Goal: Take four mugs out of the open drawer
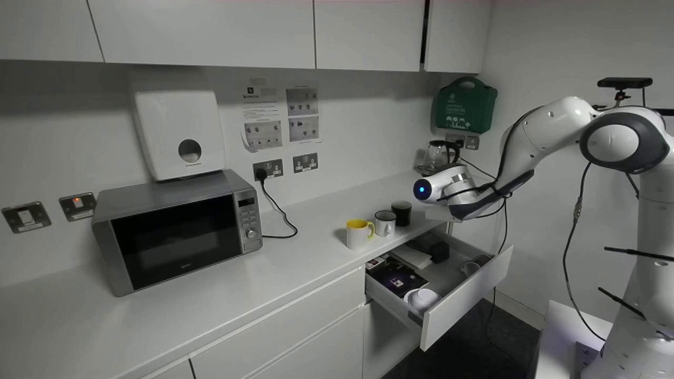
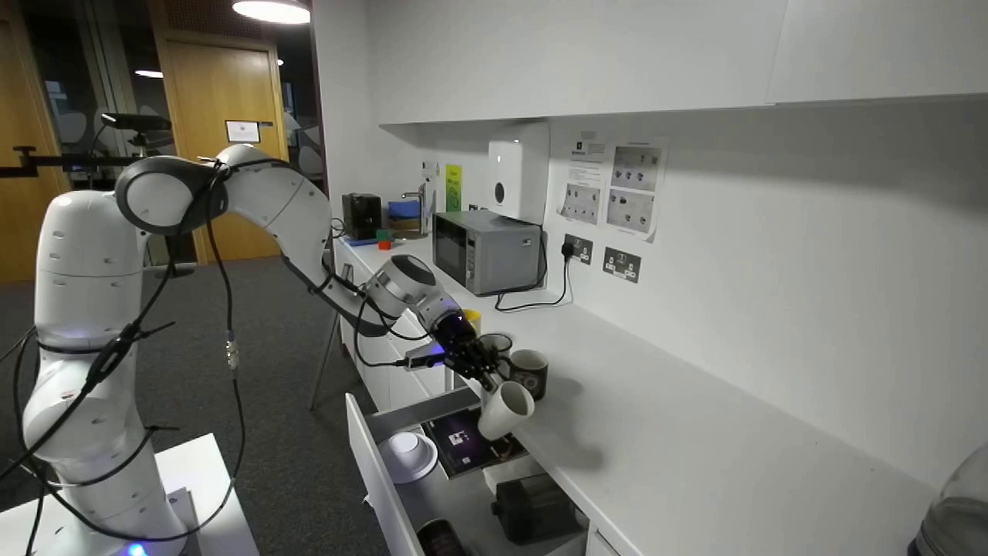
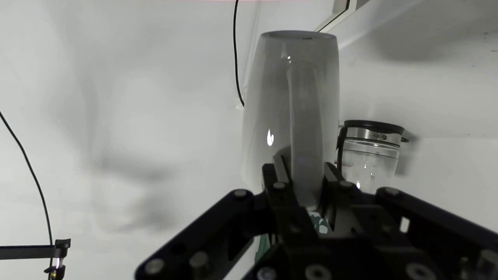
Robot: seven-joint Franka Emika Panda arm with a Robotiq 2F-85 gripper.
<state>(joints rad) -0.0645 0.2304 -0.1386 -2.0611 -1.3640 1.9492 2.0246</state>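
White kitchen worktop (image 1: pixel 226 287) runs beneath flat, handleless wall cabinets (image 1: pixel 202 34) as I hold a pale mug (image 2: pixel 503 418) by its handle (image 3: pixel 305 132), close to the open drawer (image 1: pixel 466 297). My jaws are closed on that handle, which runs lengthwise between them in the wrist view; the mug's body sits just beyond them. It appears tilted at the drawer's worktop-side edge, its round mouth showing in an exterior view; whether it hangs directly over the drawer or over the worktop, I cannot tell. Smooth and glossy, it catches small bright highlights, its sides narrowing toward one end.

Just beside the drawer, upright in a row on the worktop, stand a yellow-lined mug (image 1: pixel 357 237) with a yellow handle, a dark-rimmed white mug (image 1: pixel 385 226) and a dark mug (image 1: pixel 402 215), its side patterned in an exterior view. Inside the drawer, shallow and pale-sided behind a plain white front, lie rounded white crockery (image 2: pixel 403 442), a flat, dark box or book (image 2: pixel 461 439) and a bulky black object (image 2: pixel 531 506). Near the drawer's front is a dark cylindrical item (image 2: pixel 438 536), partly cut off by the frame.

Well apart from the drawer, on the same worktop, sit a boxy grey microwave (image 1: pixel 176 234) with a dark door and a clear glass kettle (image 1: pixel 436 156).
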